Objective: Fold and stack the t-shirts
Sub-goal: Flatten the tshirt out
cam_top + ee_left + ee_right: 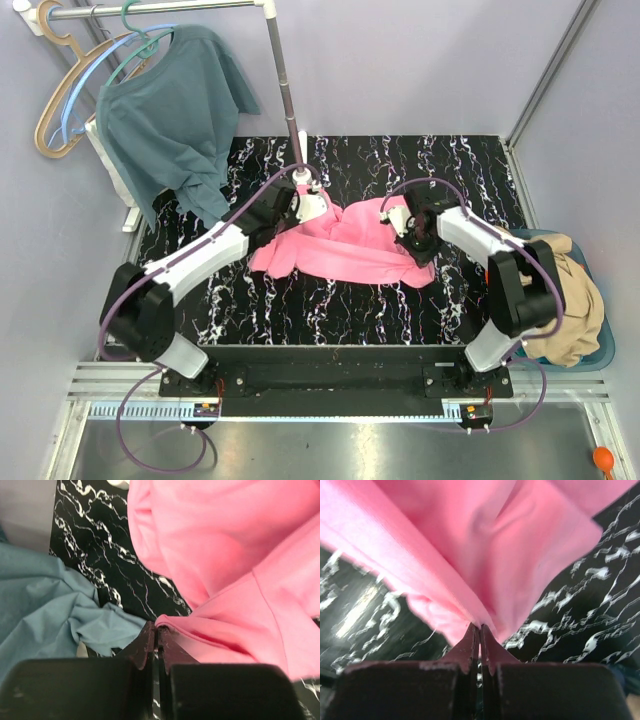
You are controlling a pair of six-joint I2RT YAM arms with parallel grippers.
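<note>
Out on the middle of the bench (260, 310), the pink t-shirt (345, 250) is pinched at both ends: left fingers (145, 645) clamped on its left edge, right fingers (470, 642) on the right. Long axis runs side to side between them, body lying mostly toward the far side.

Free tabletop (330, 310): near strip and far right; pink t-shirt (350, 250) covers the centre; rack pole (283, 80) (base beside the left hand (156, 628)) and hanging teal shirt (170, 120) block the far left.

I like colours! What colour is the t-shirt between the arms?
The t-shirt is bright pink; top view.
</note>
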